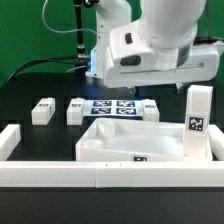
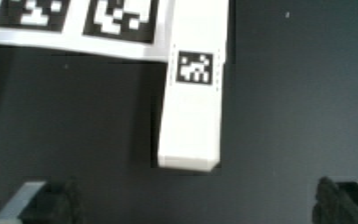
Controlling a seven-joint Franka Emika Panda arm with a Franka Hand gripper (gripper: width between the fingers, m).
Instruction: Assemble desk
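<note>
White plastic desk panel [image 1: 115, 140] lies rim-up just behind the rail [image 1: 60, 176]. An upright leg post [image 1: 197, 110] stands at its near corner on the exterior view's right; I cannot tell whether it is inside the rim. Three lying posts [image 1: 42, 111], [image 1: 75, 112], [image 1: 150, 110] flank the marker board [image 1: 112, 104], making four posts. The arm [image 1: 150, 40] partly hides the gripper [image 2: 197, 200]; the wrist view shows its fingers [image 2: 51, 198] spread wide, empty, near one lying post [image 2: 194, 110].

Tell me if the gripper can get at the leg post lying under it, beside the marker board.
Probably yes. The gripper is open, its fingers set wider than the leg post, which lies flat on the table beside the marker board with nothing but the gripper over it.
</note>
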